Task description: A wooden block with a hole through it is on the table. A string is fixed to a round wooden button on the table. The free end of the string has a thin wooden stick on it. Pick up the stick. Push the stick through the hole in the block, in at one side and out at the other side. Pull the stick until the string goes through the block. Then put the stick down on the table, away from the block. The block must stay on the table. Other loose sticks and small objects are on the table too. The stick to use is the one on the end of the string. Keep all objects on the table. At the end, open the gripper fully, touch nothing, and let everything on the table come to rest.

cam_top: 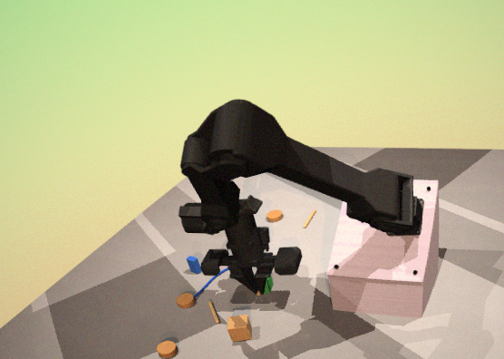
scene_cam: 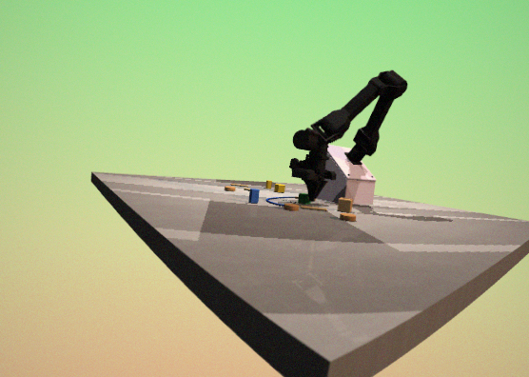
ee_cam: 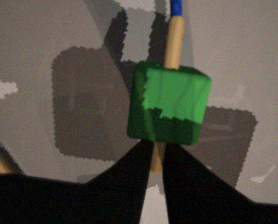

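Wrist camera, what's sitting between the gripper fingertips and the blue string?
The green block, in the wrist view. The stick runs through it: the gripper pinches its near end, and the blue string leaves the far end.

Tan stick (ee_cam: 173, 42) runs through green block (ee_cam: 170, 102), blue string (ee_cam: 175, 7) trailing

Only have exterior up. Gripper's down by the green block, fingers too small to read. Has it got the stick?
Observer: Yes. In the wrist view the gripper is shut on the near end of the stick, which pokes out of the green block on the gripper's side.
Operator: String in the hole yet?
Observer: No. The stick's far end shows beyond the block, and the blue string starts there, outside the hole.
Operator: String snagged on anything?
Observer: Not that the top view shows. It curves over the table to the round button; the loose stick lies apart from it.
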Controlling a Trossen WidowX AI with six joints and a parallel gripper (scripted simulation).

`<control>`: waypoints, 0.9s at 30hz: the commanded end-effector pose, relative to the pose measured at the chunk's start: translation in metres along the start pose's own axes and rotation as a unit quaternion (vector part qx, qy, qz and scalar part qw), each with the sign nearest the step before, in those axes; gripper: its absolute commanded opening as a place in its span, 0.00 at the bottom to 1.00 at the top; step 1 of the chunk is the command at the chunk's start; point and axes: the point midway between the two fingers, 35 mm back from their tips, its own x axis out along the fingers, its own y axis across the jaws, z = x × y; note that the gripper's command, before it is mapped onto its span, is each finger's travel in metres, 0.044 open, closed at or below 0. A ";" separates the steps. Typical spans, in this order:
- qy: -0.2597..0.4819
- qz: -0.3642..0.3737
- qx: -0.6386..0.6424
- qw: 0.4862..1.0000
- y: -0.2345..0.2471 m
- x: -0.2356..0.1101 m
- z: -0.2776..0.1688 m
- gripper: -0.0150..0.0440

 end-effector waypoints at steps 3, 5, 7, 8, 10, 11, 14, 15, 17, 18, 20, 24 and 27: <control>-0.024 -0.001 0.009 1.000 0.001 0.002 -0.001 0.25; -0.024 -0.001 0.009 1.000 0.001 0.002 -0.002 0.25; -0.024 -0.001 0.009 1.000 0.001 0.002 -0.003 0.25; -0.024 -0.001 0.009 1.000 0.001 0.002 -0.003 0.25; -0.024 -0.001 0.009 1.000 0.001 0.002 -0.006 0.25; -0.024 -0.001 0.009 1.000 0.001 0.001 -0.007 0.25; -0.024 -0.001 0.009 1.000 0.001 0.001 -0.012 0.25; -0.024 -0.001 0.009 1.000 0.001 0.001 -0.013 0.25; -0.024 0.000 0.009 1.000 0.001 0.001 -0.016 0.25; -0.024 0.000 0.009 1.000 0.001 0.001 -0.017 0.25; -0.024 0.000 0.009 1.000 0.001 0.001 -0.020 0.25; -0.023 0.001 0.010 1.000 0.000 0.001 -0.026 0.25; -0.023 0.001 0.010 1.000 0.001 0.001 -0.031 0.25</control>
